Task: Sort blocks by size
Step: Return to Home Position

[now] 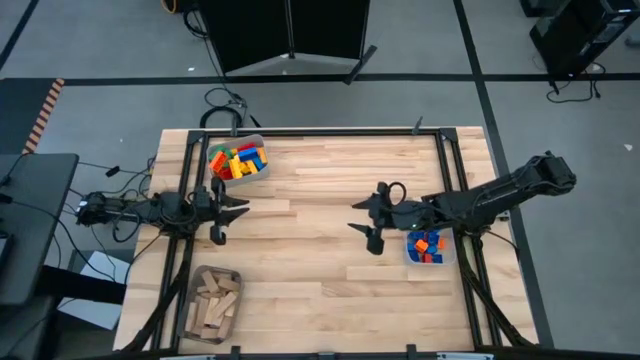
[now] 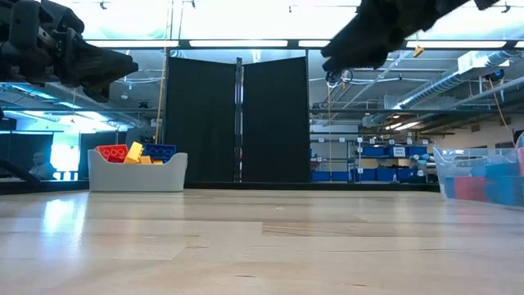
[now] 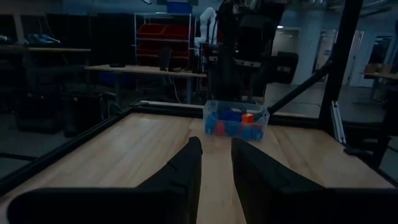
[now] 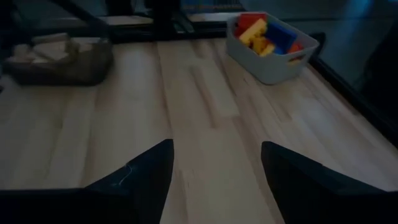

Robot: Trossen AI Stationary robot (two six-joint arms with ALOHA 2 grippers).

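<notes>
Red, yellow, blue and green blocks (image 1: 238, 160) fill a grey bin (image 1: 262, 176) at the table's far left. Blue and orange blocks (image 1: 428, 245) lie in a clear bin (image 1: 411, 256) at the right edge. Tan wooden blocks (image 1: 212, 305) are piled in a dark bin (image 1: 233, 276) at the near left. My right gripper (image 1: 354, 217) hangs open above the bare table, just left of the blue and orange blocks, with nothing between its fingers (image 4: 214, 146). My left gripper (image 1: 240, 207) waits at the left edge, its fingers (image 3: 216, 142) a narrow gap apart, holding nothing.
Black frame rails (image 1: 300, 131) run along the table's far edge and both sides. The bare wooden top (image 1: 320, 280) lies between the three bins. In the low view the grey bin (image 2: 137, 170) stands at the back left and the clear bin (image 2: 483, 176) at the right.
</notes>
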